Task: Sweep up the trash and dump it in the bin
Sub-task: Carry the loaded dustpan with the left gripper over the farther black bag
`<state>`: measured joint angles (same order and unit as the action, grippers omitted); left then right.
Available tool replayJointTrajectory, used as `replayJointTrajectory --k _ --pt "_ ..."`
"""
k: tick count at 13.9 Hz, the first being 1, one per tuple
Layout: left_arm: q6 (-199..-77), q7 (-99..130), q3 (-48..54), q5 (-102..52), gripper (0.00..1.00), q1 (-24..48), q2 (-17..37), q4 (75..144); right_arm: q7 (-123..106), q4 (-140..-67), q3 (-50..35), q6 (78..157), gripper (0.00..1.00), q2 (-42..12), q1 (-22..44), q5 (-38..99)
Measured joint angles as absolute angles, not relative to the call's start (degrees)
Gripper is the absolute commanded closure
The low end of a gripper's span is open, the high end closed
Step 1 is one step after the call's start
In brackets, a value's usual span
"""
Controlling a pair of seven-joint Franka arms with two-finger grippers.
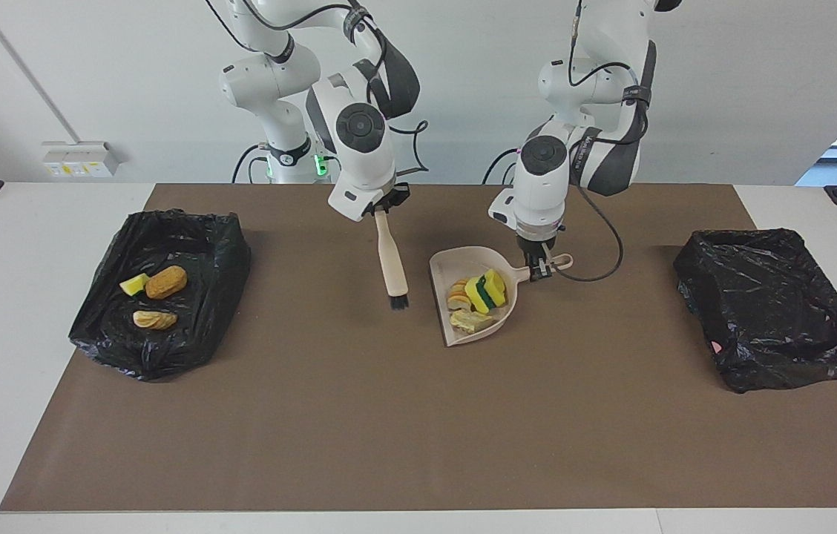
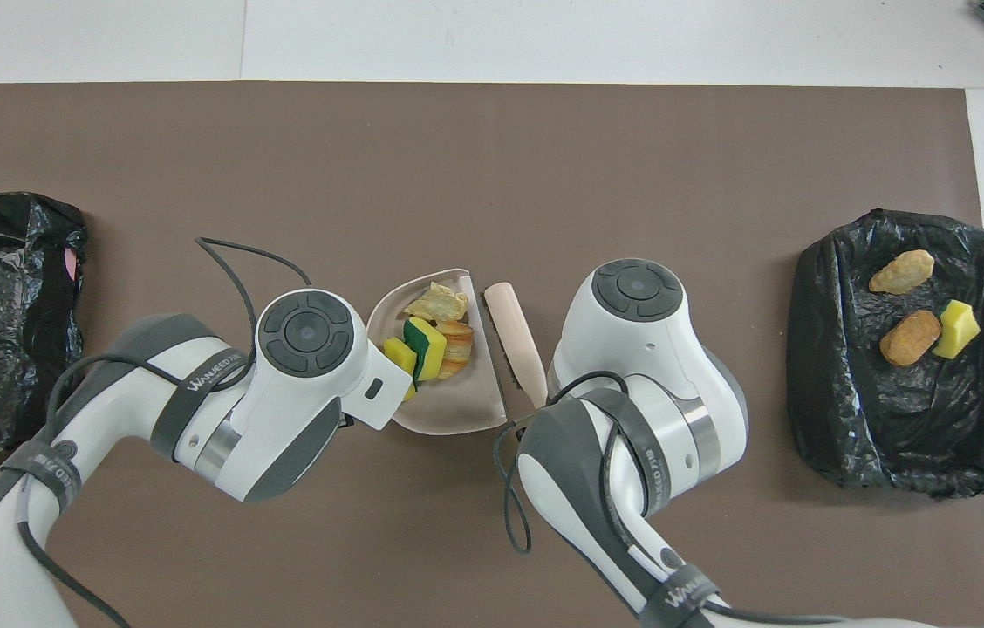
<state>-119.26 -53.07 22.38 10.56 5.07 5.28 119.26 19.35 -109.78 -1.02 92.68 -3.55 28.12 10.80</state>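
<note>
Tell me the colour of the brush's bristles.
Black, on a beige handle; the brush shows best in the facing view.

Facing view: high, looking toward the robots.
Overhead view: steeply down from above them.
Shared: brown mat (image 1: 359,415), both arms.

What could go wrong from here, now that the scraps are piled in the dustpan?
The trash is heaped loosely in the dustpan, which the left end effector grips only by its thin handle; a tilt in transit may spill scraps on the mat. The brush hanging from the right end effector is beside the pan and could clip it.
</note>
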Motion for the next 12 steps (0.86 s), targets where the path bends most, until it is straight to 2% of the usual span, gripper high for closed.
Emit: replayJointTrajectory --k 5,8,12 --pt "-112.14 -66.04 12.99 6.27 1.0 5.01 -3.32 119.14 27.7 -111.08 -2.27 90.71 1.0 -1.05 30.98 14.43" --pt "-110.22 -73.3 5.55 6.05 1.0 4.99 -6.74 119.08 30.99 -115.24 -2.67 94.6 1.0 1.22 35.72 17.29" --pt "-109.33 -81.1 -5.89 5.95 1.0 4.98 -8.08 116.61 32.69 -121.18 -2.73 100.93 1.0 1.83 40.02 17.63"
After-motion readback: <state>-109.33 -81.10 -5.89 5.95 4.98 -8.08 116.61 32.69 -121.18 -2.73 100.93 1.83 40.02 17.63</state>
